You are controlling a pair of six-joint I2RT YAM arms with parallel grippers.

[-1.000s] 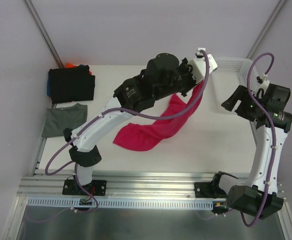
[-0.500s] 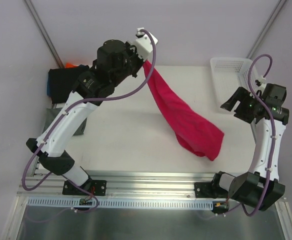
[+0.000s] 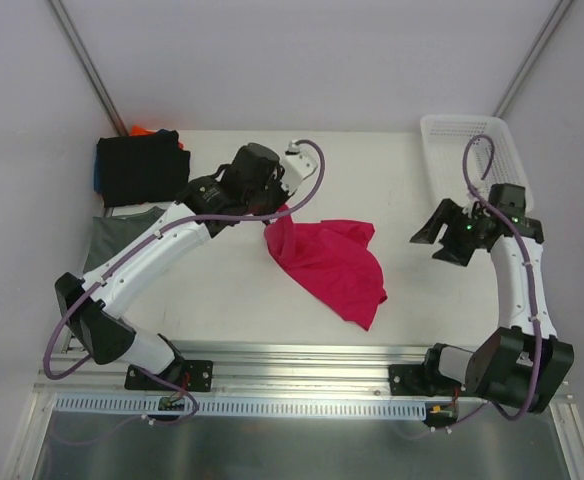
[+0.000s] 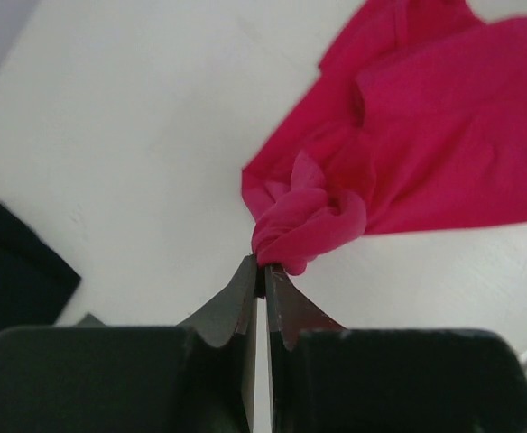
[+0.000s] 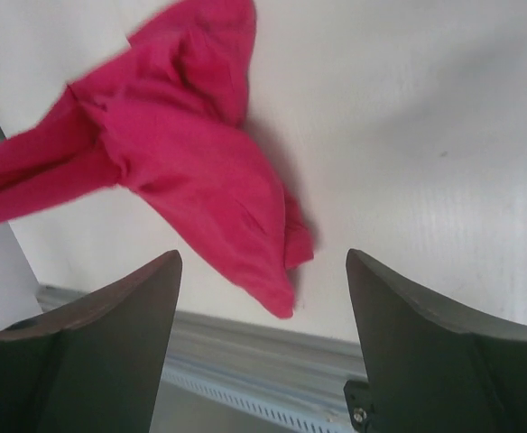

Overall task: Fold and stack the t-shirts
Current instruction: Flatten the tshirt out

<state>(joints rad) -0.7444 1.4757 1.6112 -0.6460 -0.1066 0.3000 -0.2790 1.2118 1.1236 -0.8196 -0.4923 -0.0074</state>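
On the desk (image 3: 222, 300), near the middle, the pink t-shirt (image 3: 332, 265) lies in a crumpled heap. My left fingers (image 4: 256, 275) are pressed together on a bunched bit of it at its far left end. My right fingers (image 5: 110, 316) are spread wide and hold nothing. They hang to the right of the shirt, apart from it.

I think the job now is to get this shirt flat so I can fold it. To do that well, I should hold tight with my left pinch and take another edge with my right fingers, well away from the first spot. Then I can pull the two ends apart gently so the cloth goes smooth. There is a thick lump in my left pinch, so I may be holding more than one layer. That could leave the shirt twisted. The low tip of the shirt is near the front edge of the desk, so I should take care that it does not slide off.

From my left wrist I can see the little knot of cloth right at my fingertips. From above, my arm hides it. From above I can see the black t-shirt (image 3: 142, 168) on its pile at the far left, with the grey-green t-shirt (image 3: 127, 238) just on the near side of it. I can also see the white basket (image 3: 462, 125) at the far right. Neither wrist view shows the basket.
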